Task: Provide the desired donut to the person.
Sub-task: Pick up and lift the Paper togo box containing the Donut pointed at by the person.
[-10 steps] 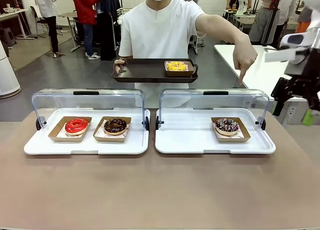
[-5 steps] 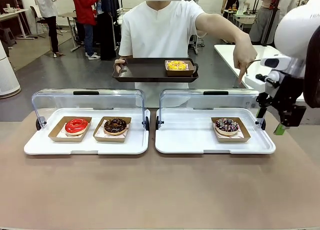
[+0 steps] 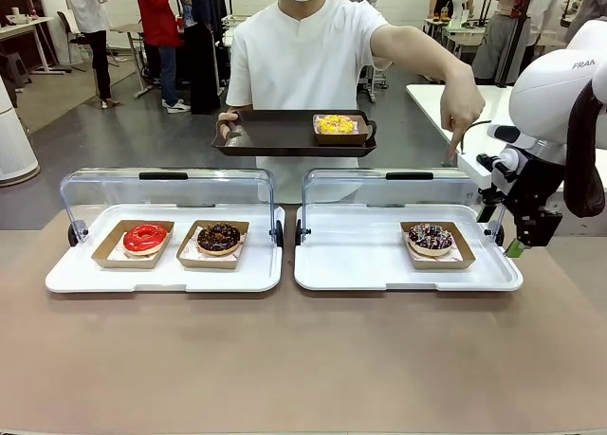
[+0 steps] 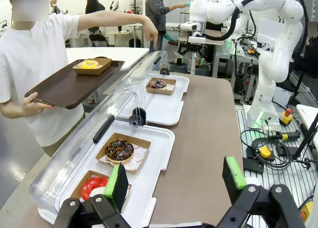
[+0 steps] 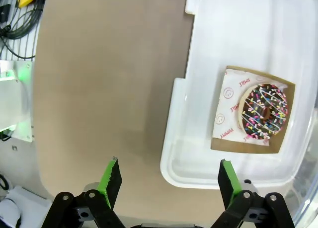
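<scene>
A smooth grey floor [image 3: 114,141] runs back from the brown counter [image 3: 303,359]. At the far left stands a small white table [image 3: 24,26], and nearer on the left a rounded white unit [image 3: 11,141]. Dark garments [image 3: 204,9] hang far off, left of centre, beside a bystander in a red jacket [image 3: 156,9]. Another white table [image 3: 432,108] stands to the right. The light is bright and even.

Bright, even overhead light leaves only faint shadows under the white trays [image 3: 166,283]; the clear lids [image 3: 169,193] catch mild glare; the person [image 3: 303,65] in white is well exposed. Both wrist views bow straight lines toward their edges; focus is sharp
</scene>
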### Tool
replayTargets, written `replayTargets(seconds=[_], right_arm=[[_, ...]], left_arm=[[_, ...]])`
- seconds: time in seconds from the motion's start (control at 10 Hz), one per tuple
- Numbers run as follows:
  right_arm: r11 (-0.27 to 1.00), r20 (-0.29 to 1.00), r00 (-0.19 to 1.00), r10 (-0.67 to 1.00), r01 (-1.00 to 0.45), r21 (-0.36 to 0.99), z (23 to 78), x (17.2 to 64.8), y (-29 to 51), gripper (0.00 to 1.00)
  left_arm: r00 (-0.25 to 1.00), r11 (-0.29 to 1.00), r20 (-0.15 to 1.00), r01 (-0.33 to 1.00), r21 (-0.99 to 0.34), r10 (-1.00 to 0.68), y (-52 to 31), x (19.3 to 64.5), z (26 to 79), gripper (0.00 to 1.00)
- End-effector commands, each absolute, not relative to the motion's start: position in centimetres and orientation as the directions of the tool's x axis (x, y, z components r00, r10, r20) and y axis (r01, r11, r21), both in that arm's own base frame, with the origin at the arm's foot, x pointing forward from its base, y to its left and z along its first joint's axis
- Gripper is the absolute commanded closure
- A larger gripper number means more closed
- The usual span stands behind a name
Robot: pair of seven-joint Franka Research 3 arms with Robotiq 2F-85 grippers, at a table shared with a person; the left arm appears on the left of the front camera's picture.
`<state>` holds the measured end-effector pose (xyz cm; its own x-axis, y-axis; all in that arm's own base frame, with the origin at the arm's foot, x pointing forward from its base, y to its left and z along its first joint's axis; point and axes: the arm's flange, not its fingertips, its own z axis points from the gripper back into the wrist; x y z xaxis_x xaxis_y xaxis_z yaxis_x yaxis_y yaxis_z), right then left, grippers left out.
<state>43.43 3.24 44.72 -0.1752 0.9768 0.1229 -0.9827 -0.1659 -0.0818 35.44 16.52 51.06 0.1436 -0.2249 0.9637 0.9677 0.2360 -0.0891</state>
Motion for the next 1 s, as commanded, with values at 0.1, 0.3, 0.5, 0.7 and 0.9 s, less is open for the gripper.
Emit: replayTargets(seconds=[0.1,0.3,0.5,0.7,0.9], right_arm=[[-0.159,0.114,-0.167,0.979,-0.984,-0.074,44.9,43.3,3.3,0.00],[-0.159,0.114,-0.167,0.979,-0.984,-0.074,44.9,43.3,3.3,0.00],[-0.159,0.114,-0.167,0.979,-0.984,-0.074,44.9,43.3,3.3,0.00],[-0.165,0.123,-0.174,0.977,-0.983,-0.081,44.7,43.4,3.2,0.00],[-0.075,0.035,-0.080,0.996,-0.989,-0.131,43.7,42.7,5.0,0.00]], left_arm=[[0.137,0.233,0.966,0.969,-0.085,-0.219,16.6,35.3,51.2,0.00],[0.137,0.233,0.966,0.969,-0.085,-0.219,16.6,35.3,51.2,0.00],[0.137,0.233,0.966,0.969,-0.085,-0.219,16.6,35.3,51.2,0.00],[0.137,0.233,0.966,0.969,-0.085,-0.219,16.6,35.3,51.2,0.00],[0.137,0.233,0.966,0.969,-0.085,-0.219,16.6,35.3,51.2,0.00]])
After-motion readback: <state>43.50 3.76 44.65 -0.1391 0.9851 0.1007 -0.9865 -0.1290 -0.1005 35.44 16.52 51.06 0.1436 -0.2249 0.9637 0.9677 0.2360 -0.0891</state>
